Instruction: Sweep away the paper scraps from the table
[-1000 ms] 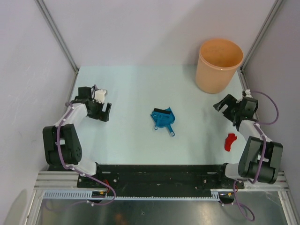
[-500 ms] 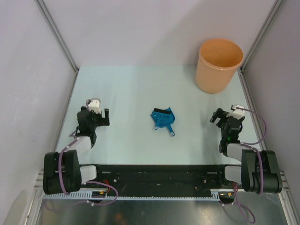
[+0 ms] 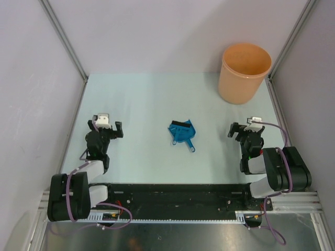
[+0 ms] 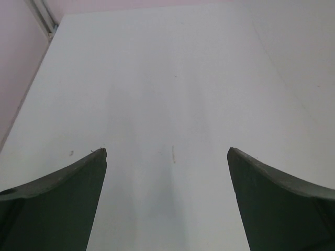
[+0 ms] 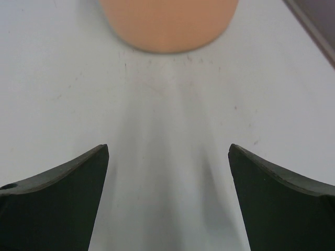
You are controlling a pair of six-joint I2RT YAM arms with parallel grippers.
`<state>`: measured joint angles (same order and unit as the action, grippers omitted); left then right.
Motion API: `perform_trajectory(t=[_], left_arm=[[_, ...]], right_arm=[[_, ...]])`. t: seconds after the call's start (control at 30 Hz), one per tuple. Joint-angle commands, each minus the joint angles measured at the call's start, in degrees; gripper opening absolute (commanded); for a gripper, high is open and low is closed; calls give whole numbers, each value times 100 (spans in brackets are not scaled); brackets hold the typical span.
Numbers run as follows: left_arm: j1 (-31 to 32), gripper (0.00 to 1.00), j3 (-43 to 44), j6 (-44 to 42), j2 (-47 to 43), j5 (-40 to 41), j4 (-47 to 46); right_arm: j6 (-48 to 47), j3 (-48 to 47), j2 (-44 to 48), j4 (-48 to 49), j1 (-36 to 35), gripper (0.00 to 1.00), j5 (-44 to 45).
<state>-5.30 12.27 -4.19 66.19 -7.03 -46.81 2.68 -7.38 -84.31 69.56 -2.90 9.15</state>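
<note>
Jaws first: the left jaws stand wide apart with nothing between them, and the left wrist view shows only bare pale bench (image 3: 152,99) in the gap, running up to the top of the frame. The right jaws are just as wide apart and just as empty. Their wrist view shows bare bench too, with the rounded foot of the orange bin (image 3: 245,72) at the top centre.

In the top view my left arm (image 3: 94,164) is folded low at the lower left and my right arm (image 3: 277,170) at the lower right. Each is tucked close to the black rail (image 3: 178,194), with its jaws pointing up the frame.

Between them, near the middle of the frame, lies the blue dustpan (image 3: 182,132). It is well apart from both jaws, has a dark strip along its upper edge, and its handle points to the lower right. The bin stands at the upper right, by the bench's far corner.

Of the paper scraps, only a bit of red shows beside my right arm in the top view. I judge the sweeping still to be done. I cannot tell whether any other scraps are in the bin, whose inside I cannot make out, or hidden under one of my arms. What is left is sweeping up the red scrap.

No brand, label or writing is readable anywhere.
</note>
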Motion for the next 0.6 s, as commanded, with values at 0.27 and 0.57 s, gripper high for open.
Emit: perform_trajectory(t=[0.27, 0.57], left_arm=[[671, 100, -621, 32, 1053, 131, -2808], [671, 100, -506, 120, 1036, 307, -2579]], right_arm=[[-250, -291, 11, 181, -18, 100, -18], [-136, -308, 11, 128, 61, 100, 17]])
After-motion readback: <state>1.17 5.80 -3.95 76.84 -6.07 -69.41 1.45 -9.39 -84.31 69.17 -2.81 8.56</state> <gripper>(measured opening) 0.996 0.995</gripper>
